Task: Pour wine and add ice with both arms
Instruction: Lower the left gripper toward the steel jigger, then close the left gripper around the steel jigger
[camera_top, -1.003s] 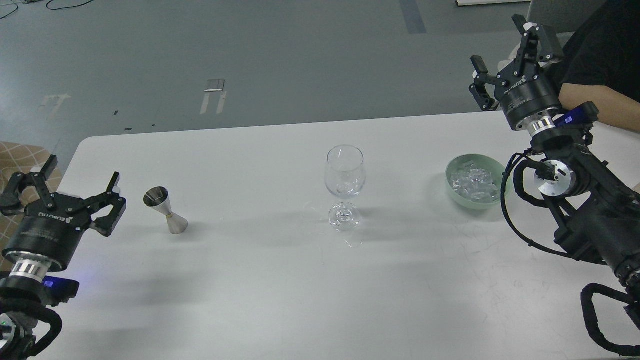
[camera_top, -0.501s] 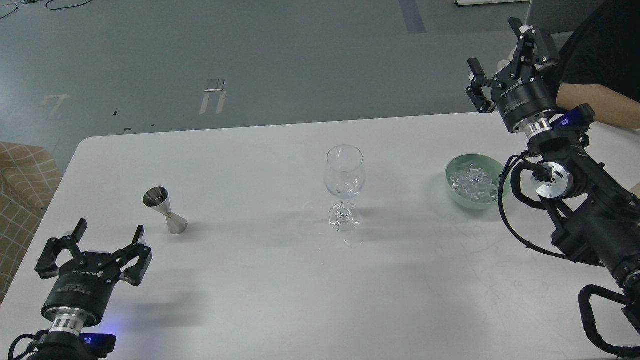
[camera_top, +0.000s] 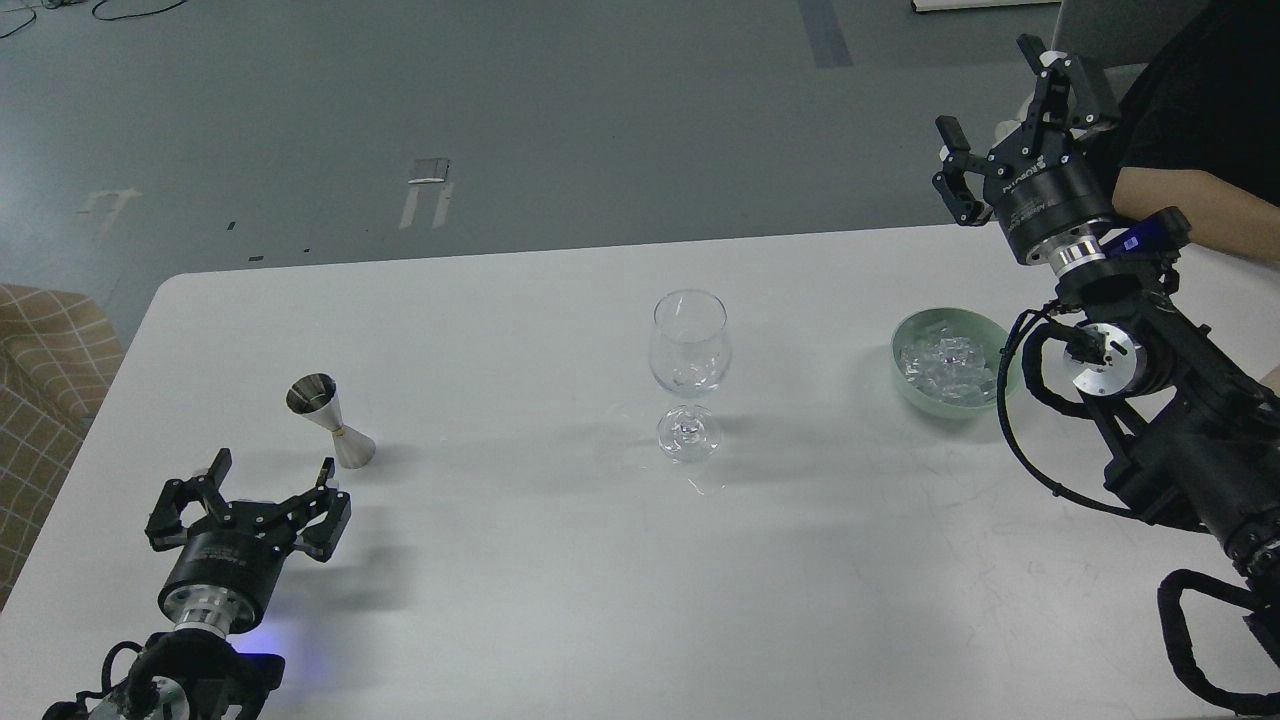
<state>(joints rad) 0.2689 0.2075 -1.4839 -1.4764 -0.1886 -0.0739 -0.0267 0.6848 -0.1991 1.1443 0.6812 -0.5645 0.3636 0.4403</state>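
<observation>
While spread-fingered left gripper sits just short of jigger, risks tipping it; right gripper agape, empty.

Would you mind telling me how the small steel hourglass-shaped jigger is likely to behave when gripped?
The small steel hourglass-shaped jigger looks rigid, polished metal, so probably slippery. Its narrow waist and small footprint suggest it tips easily if nudged. The open left gripper would likely hold best around the waist.

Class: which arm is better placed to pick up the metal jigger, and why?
The left. Its end effector is open just below the jigger, while the right end effector is raised far across the table, beyond the ice bowl.
</observation>
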